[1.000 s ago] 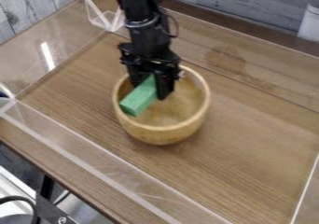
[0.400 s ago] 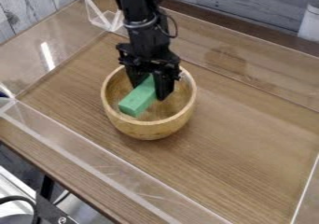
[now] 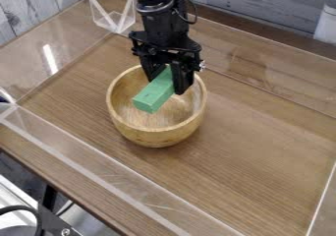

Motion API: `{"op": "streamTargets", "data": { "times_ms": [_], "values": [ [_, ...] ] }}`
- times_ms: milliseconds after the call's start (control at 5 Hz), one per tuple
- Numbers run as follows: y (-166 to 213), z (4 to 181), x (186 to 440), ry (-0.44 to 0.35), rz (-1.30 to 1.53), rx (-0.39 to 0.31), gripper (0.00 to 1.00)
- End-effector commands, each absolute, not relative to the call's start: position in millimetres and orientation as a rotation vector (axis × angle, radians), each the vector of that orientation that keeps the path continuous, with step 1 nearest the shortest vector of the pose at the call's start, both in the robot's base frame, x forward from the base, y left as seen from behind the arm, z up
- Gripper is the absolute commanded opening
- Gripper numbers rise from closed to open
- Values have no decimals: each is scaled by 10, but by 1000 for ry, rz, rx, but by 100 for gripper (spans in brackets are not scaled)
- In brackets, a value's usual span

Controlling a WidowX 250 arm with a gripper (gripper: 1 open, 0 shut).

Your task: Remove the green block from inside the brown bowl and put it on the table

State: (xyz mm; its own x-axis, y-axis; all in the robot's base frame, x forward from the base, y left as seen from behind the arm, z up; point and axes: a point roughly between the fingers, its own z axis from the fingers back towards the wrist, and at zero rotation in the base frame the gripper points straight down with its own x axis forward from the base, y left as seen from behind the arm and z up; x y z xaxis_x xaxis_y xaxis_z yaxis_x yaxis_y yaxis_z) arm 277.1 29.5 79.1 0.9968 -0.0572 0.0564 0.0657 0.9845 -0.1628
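Note:
The green block [image 3: 155,93] hangs tilted between the fingers of my gripper [image 3: 167,81], its upper end pinched and its lower end down over the hollow of the brown bowl [image 3: 156,126]. The gripper points straight down and is shut on the block, just above the bowl's far rim. The bowl is light tan wood and sits left of the middle of the table [image 3: 262,122]. Nothing else shows inside the bowl.
Low clear acrylic walls [image 3: 144,186] run along the table's edges, the nearest one across the front. Bare wood-grain surface lies to the right of the bowl and in front of it. A grey plank wall stands behind the table.
The gripper has risen and shifted a little to the right, carrying the green block up from the bowl's hollow. The bowl slid slightly to the left earlier and now rests still.

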Motion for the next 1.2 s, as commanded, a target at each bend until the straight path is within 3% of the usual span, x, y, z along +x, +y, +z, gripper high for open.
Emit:
{"op": "streamTargets", "data": {
  "times_ms": [0, 400, 1000],
  "values": [
    [185, 1061, 2884, -142, -92, -155, 0],
    [-159, 1078, 2900, -145, -151, -175, 0],
    [-649, 696, 2855, -85, -228, -176, 0]
  ]
}}
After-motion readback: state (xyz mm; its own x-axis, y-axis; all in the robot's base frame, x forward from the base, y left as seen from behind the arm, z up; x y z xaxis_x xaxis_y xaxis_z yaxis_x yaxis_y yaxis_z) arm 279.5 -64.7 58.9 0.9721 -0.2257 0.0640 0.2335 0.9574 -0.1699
